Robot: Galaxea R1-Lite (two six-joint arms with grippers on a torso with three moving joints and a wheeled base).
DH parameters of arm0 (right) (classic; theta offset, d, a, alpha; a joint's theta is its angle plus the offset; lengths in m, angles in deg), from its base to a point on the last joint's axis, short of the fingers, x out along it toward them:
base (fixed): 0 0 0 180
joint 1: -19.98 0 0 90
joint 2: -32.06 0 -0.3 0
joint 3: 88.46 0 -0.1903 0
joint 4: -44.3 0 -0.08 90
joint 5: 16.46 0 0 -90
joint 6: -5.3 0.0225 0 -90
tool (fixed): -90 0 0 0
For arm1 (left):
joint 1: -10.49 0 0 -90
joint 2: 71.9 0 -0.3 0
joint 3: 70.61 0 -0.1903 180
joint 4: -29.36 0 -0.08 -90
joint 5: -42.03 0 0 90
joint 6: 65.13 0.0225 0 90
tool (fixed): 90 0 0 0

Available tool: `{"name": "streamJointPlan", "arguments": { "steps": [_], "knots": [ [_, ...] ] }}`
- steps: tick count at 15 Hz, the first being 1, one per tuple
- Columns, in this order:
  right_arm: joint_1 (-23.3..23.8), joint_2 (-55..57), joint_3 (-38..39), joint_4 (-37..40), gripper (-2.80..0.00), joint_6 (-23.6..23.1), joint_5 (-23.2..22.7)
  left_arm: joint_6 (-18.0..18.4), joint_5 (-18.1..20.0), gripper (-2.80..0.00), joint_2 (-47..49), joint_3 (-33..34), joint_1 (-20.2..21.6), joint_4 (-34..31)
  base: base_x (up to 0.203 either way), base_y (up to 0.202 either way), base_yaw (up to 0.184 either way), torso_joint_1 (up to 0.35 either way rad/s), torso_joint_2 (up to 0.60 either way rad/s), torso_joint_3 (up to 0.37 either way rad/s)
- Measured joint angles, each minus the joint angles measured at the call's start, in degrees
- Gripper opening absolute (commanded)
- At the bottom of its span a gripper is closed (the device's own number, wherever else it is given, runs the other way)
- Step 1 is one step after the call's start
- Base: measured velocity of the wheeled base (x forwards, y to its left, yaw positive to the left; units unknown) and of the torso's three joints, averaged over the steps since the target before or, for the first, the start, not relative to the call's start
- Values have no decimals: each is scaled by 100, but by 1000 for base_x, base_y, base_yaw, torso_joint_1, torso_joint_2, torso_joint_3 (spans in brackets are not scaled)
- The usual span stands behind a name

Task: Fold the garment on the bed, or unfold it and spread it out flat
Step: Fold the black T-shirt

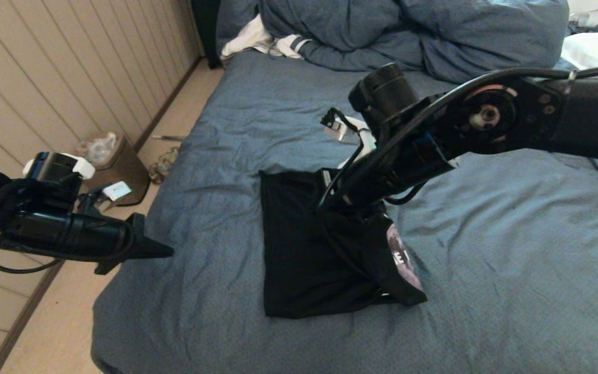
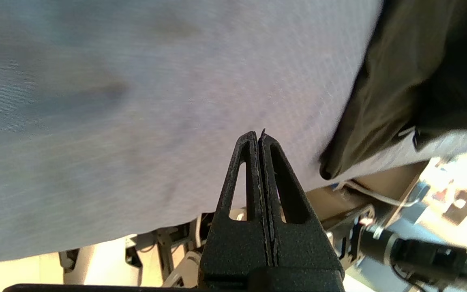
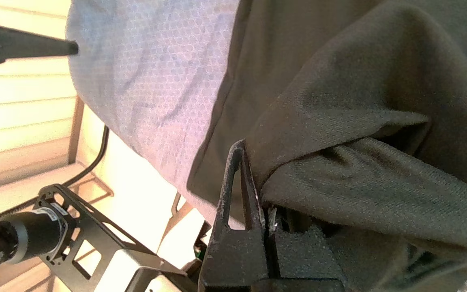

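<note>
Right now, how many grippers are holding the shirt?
1. The right gripper pinches a fold of the shirt; the left gripper hangs shut and empty by the bed's left edge.

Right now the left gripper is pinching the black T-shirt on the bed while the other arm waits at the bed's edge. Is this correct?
Not quite: the right gripper pinches the black T-shirt, as the right wrist view shows. The left gripper waits shut at the edge of the bed.

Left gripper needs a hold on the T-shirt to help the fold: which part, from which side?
Judging from the head view: take the T-shirt at its near-left corner, coming in from the robot's left. That edge lies flat and free on the bed, nearest the shut left gripper beside the bed. The right gripper already pinches a raised fold on the other side.
</note>
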Motion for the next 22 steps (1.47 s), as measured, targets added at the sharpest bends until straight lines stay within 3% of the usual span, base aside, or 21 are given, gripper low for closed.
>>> {"name": "streamJointPlan", "arguments": {
  "steps": [14,15,22],
  "knots": [
    [-587,488,-108,-636,-280,-59,6,-6,-27,-280,138,-89,17,11,0,0,0,0,0,0],
    [-587,501,-108,-638,0,-59,9,-9,-27,-280,148,-94,20,11,0,0,0,0,0,0],
    [-624,537,-57,-631,0,-146,30,-6,-27,-280,183,-94,20,11,0,0,0,0,0,0]
  ]
}}
